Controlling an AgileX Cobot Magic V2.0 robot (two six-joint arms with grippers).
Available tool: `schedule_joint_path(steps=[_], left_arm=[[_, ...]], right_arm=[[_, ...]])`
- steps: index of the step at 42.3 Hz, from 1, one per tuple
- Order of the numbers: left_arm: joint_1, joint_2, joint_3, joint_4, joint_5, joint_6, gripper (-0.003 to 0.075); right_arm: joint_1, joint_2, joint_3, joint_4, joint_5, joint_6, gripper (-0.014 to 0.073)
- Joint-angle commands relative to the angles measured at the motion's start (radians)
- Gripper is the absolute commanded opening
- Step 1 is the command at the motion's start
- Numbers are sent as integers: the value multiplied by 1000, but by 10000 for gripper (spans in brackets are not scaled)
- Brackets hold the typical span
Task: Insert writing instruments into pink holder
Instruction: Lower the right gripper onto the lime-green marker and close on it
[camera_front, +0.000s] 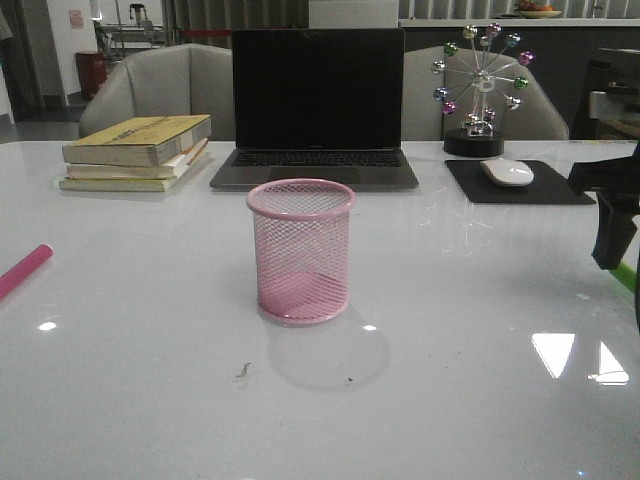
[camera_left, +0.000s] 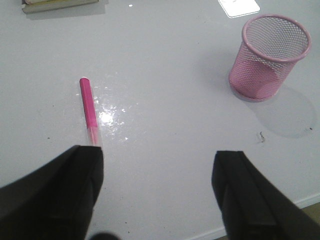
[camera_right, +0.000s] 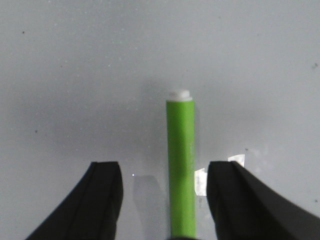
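Black, smooth and blunt, the fingers of the right gripper are seen spread apart in the right wrist view, and the lime green marker lies flat on the table between them, closer to one finger; no contact with either finger is seen. Its body is a plain glossy cylinder with a small white end pointing away from the wrist. In the front view only a short green piece is shown at the right edge, under the dark arm.

The left gripper is also held open, with nothing between its matte black fingers. The magenta pink marker is lying flat on the table, just ahead of one finger, apart from it.

The pink holder stands upright near the middle of the white glossy table, well apart from both markers. It is a round cup of fine wire mesh with a rolled rim and a solid base, and it holds nothing.

Behind it a closed-screen-dark laptop, stacked books and a white mouse on a black pad are placed.
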Motion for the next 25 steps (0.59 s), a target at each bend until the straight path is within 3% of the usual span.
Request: schedule_joint_path(steps=[1,13,22,25], left_arm=[[-8,2,-26,0,-72,0,507],[-8,2,-26,0,-72,0,507],[-8,2,-26,0,-72,0,507],[-8,2,-26,0,-72,0,507]], right_arm=[[-8,-6,-66,5,1,-26,488],[-8,59,-119,-27,8,-26,479],[-8,62,-124,-33,10,-26,265],[-8,63,-124,-33,16,-26,238]])
